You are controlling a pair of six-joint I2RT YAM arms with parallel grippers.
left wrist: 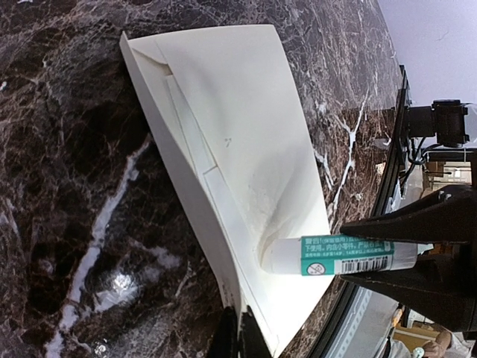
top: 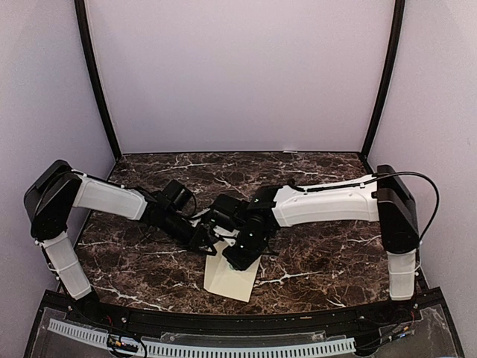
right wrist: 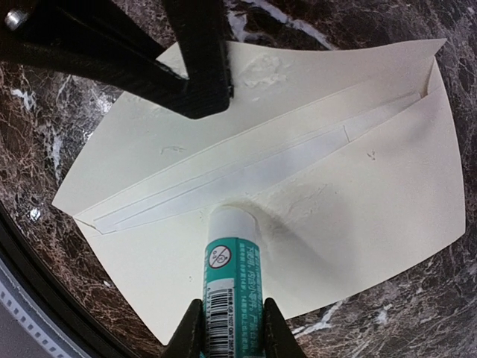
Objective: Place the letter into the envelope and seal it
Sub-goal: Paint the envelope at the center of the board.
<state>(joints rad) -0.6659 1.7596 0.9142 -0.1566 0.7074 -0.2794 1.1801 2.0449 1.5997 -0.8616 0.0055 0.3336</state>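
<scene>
While the closed left jaws [right wrist: 195, 93] pin the envelope [right wrist: 358, 201] to the bench [right wrist: 45, 134], the right jaws [right wrist: 232, 328] grip a glue stick [right wrist: 231, 261] whose tip touches its flap.

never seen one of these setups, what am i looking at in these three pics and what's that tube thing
Two robot arms are bolted at the near edge of a dark marble table. The wide picture comes from a fixed camera above and behind them; the other two come from small cameras on each arm's wrist, looking along its own jaws.

On the table lies a cream envelope with its flap open. The right gripper is shut on a glue stick with a teal label, whose tip presses on the envelope near the flap fold. The left gripper is shut, and its dark tip bears down on the envelope's body, seemingly to hold it still. The letter's white edge shows in the envelope's mouth.
</scene>
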